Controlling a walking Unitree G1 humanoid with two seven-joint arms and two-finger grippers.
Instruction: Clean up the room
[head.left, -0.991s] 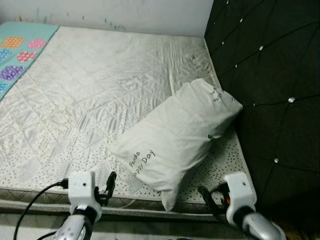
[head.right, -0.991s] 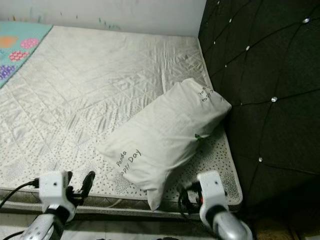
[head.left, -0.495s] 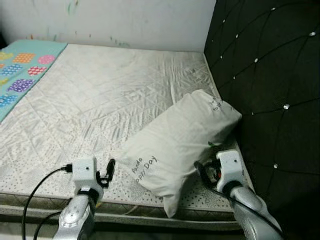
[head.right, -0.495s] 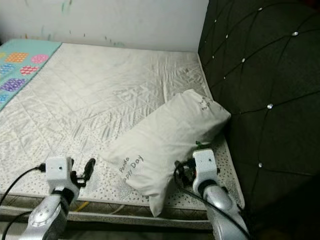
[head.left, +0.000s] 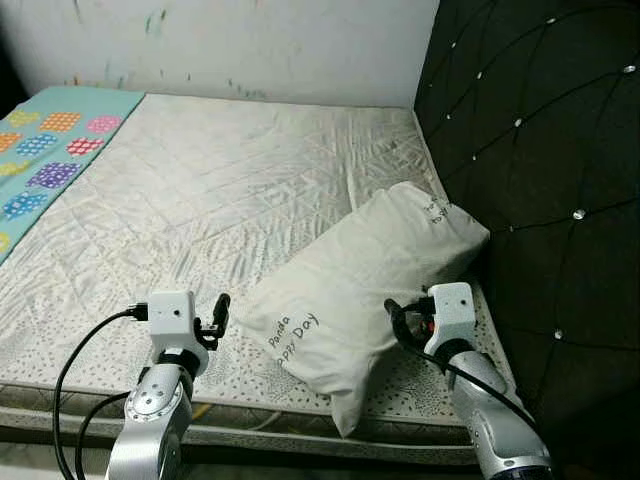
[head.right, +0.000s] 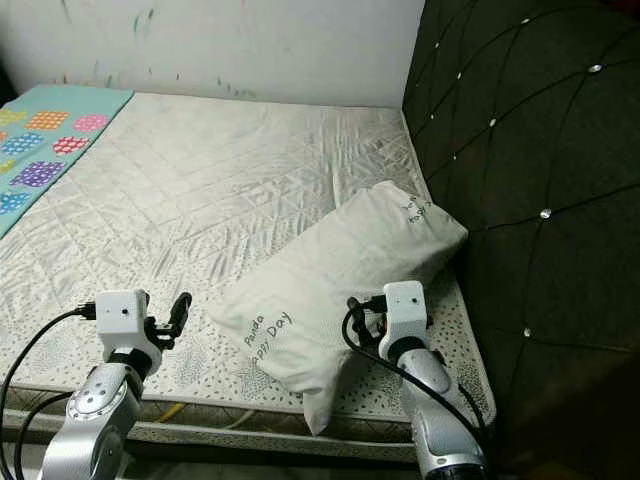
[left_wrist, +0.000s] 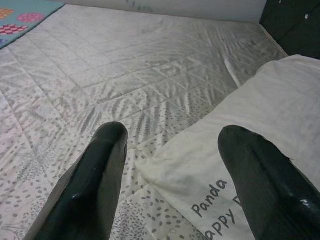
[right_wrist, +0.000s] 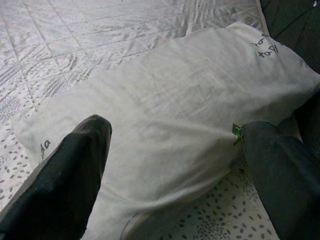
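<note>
Pillow: the white pillow (head.left: 365, 285) lies crooked on the bed (head.left: 200, 200), between the two end effectors, one end against the dark headboard (head.left: 540, 150).
Left end effector: the left end effector (left_wrist: 172, 170) has its fingers wide apart, with the pillow's corner just ahead.
Right end effector: the right end effector (right_wrist: 175, 165) is spread wide too, right by the pillow's side, likely ready to grab.
Words: "Panda Happy Day", partly readable.
Blanket: a blue patterned blanket (head.left: 50, 150) lies far beyond the left end effector.
</note>
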